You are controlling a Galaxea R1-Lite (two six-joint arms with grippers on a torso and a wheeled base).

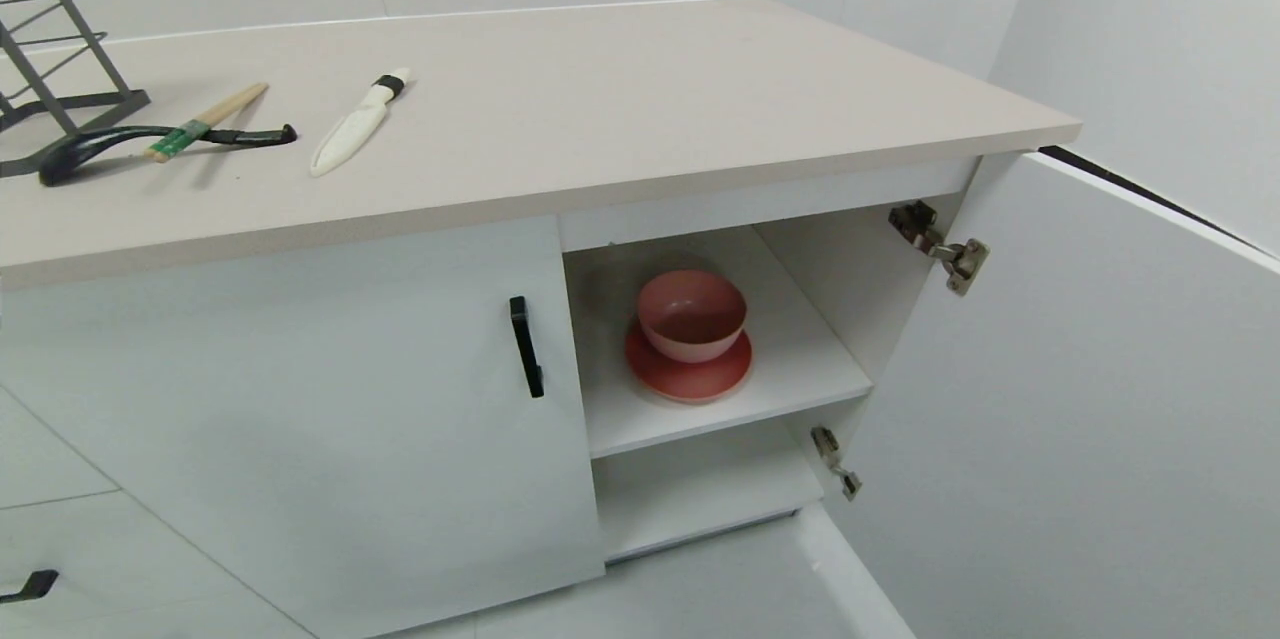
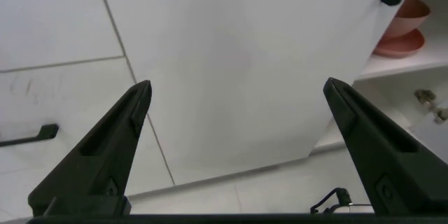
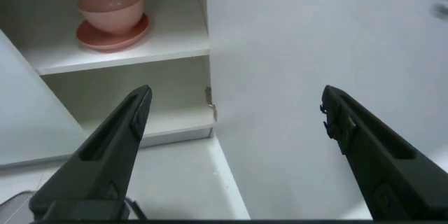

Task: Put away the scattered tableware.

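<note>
Left gripper [image 2: 238, 87]: fingers spread wide, nothing between them, facing the closed cabinet door [image 2: 231, 56]. Right gripper [image 3: 235, 92]: same story, wide apart and empty, in front of the open compartment.

From my head camera, the pink bowl [image 1: 691, 313] sits upright on the red plate [image 1: 690, 381]. Both rest on the upper shelf [image 1: 800, 359], just off centre toward six o'clock. The open door [image 1: 1080, 399] stands out at four o'clock.

Up at ten o'clock on the countertop [image 1: 650, 89] lies a white knife [image 1: 358, 123]. Beside it, a wooden-handled tool [image 1: 205, 122] crosses a black spatula [image 1: 120, 141], with a wire rack [image 1: 50, 49] at nine o'clock.
</note>
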